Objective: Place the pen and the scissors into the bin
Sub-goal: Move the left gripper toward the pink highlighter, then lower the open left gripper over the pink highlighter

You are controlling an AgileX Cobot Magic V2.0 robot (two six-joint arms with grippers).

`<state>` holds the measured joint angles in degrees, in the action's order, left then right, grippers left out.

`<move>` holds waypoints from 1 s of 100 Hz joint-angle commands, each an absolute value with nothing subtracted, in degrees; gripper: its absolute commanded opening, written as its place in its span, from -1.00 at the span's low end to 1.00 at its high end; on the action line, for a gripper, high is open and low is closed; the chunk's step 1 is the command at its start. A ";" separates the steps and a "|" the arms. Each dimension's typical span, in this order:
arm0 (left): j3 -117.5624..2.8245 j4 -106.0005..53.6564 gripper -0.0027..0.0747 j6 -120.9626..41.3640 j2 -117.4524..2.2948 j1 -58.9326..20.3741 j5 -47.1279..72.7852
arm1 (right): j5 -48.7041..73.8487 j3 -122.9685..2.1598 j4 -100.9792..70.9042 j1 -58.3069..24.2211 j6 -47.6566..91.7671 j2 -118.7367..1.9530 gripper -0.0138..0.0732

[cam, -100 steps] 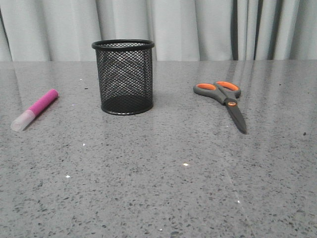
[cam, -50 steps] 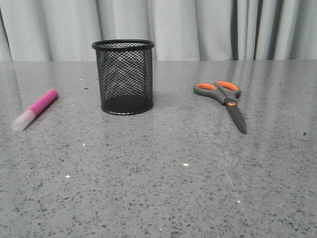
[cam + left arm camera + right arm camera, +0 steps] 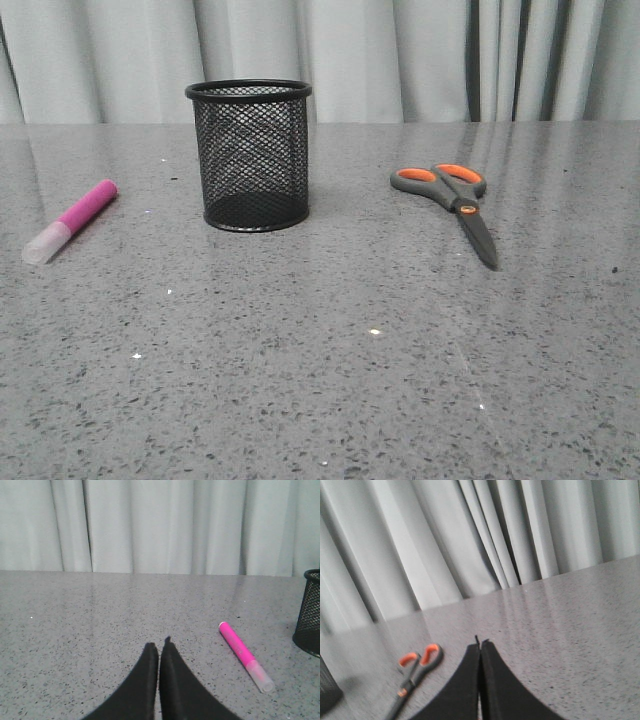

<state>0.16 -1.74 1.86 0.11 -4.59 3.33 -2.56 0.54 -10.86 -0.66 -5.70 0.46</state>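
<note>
The black wire-mesh bin (image 3: 249, 155) stands upright on the grey table, empty as far as I can see. The magenta pen (image 3: 70, 221) lies flat to its left, whitish cap toward me. The scissors (image 3: 454, 200) lie closed to its right, blades toward me. Neither gripper shows in the front view. In the left wrist view my left gripper (image 3: 158, 646) is shut and empty, with the pen (image 3: 245, 655) lying apart beside it and the bin's edge (image 3: 310, 611) beyond. In the right wrist view my right gripper (image 3: 480, 646) is shut and empty, with the scissors (image 3: 414, 673) apart beside it.
The grey speckled table (image 3: 330, 350) runs back to a pale pleated curtain (image 3: 400, 55). Open tabletop lies between the bin and the front edge.
</note>
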 commanded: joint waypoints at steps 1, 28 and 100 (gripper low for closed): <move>1.44 -6.61 -0.99 3.09 1.72 -4.67 -2.22 | -7.72 1.52 -16.87 -0.62 -6.56 1.65 -0.85; 1.44 -38.98 -0.99 3.21 1.72 -4.67 -1.88 | -8.33 1.52 -24.83 -0.62 -6.54 1.65 -0.85; -31.46 -34.25 -0.37 -10.43 -27.50 -4.67 29.43 | 18.12 -27.07 -19.18 -0.77 1.75 -17.43 -0.02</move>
